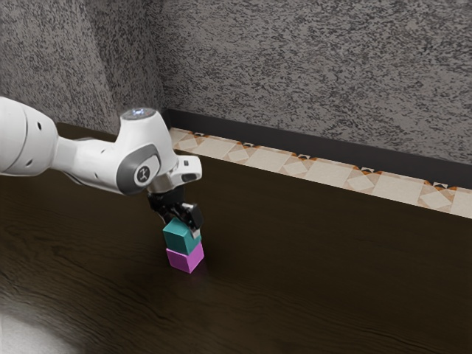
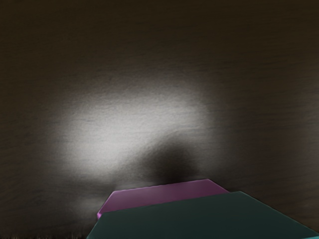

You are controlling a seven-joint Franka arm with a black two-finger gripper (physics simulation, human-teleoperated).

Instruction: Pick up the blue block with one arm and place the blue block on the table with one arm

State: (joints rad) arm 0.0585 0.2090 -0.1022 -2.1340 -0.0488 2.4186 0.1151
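Blue block (image 1: 179, 240) is looking more teal than true blue, tbh, and it's sitting right above the magenta block (image 1: 183, 259). Their edges are meeting in the exterior view, but I can't tell whether the upper one is really resting its weight there. It's showing plain, flat sides and crisp corners, pretty much a cube. Its top is facing up, its broader visible side is facing the near left in the exterior view, and a slimmer-looking side is facing that view's right. Since the sides are looking about equal, I'm not picking out a long axis. It's lining up roughly with the magenta one, just not quite flush.

My gripper (image 1: 181, 225) is reaching down around the blue block from above, and I honestly can't tell if it's standing apart or clamping on it. The arm (image 1: 88, 158) is coming in from the exterior view's left. The magenta block is resting on the dark wooden table (image 1: 310, 273), and in the wrist view a strip of it is peeking out from under the blue block's darker-looking top. A pale glare (image 2: 124, 124) is spreading over the wood near the blocks. On the far side, a patterned tile strip (image 1: 321, 169) is running below the mottled gray wall (image 1: 310, 74).
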